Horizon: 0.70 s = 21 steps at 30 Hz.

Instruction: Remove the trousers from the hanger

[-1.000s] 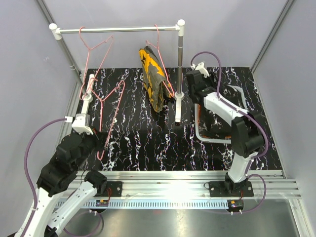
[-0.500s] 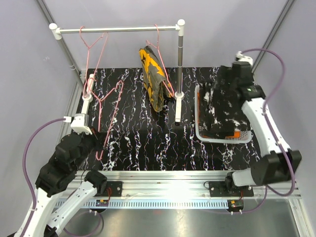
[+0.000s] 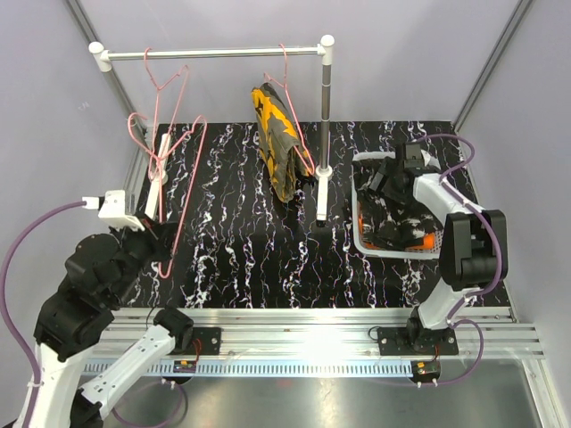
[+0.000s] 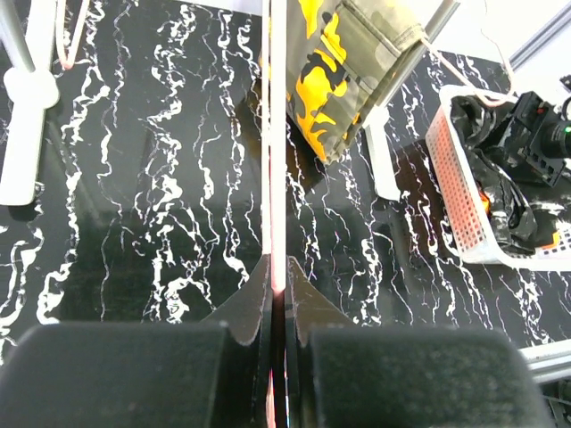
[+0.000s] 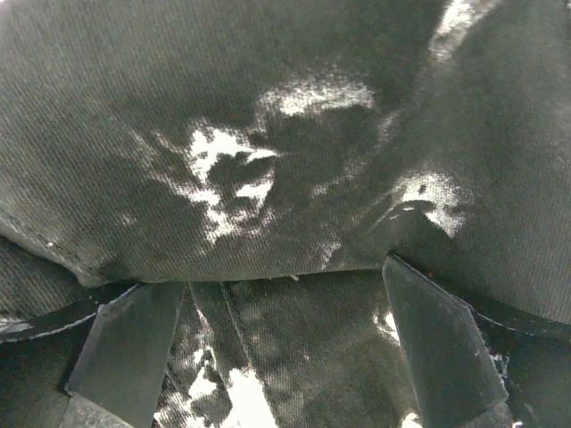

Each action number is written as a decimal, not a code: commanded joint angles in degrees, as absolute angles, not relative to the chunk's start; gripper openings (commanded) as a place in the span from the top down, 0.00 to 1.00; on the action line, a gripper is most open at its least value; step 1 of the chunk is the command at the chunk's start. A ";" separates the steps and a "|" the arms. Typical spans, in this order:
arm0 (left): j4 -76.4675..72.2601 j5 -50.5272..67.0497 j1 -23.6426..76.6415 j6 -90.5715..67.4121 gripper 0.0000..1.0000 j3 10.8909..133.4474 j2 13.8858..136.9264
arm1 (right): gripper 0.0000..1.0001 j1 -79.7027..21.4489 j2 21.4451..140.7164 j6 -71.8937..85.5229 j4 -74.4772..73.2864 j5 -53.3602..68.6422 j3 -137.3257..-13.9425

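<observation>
Left gripper (image 4: pixel 278 308): jaws pinched tight on the wire of a bare pink hanger (image 4: pixel 277 160). Right gripper (image 5: pixel 285 357): fingers spread, nothing held, low over the black speckled trousers (image 5: pixel 268 134) in the white basket (image 3: pixel 360 234) (orange pair (image 3: pixel 431 241) beside them). Camouflage trousers (image 3: pixel 277 147) hang on a second hanger (image 3: pixel 287 78) from the rail (image 3: pixel 223 53).

Risks:
- The right fingers may snag the black cloth on lifting out and drag it from the basket.
- The held hanger may swing and hook the hung pair.

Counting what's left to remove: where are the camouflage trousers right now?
In the top view, the camouflage trousers hang from a pink hanger on the rail, beside its right post.
</observation>
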<state>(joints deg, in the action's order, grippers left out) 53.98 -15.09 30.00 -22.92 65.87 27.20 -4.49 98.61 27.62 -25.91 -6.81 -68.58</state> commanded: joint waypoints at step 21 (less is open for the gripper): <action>44.21 -23.82 29.88 -16.26 1.00 80.24 51.49 | 0.00 -7.56 62.25 23.82 -34.46 -9.33 -70.58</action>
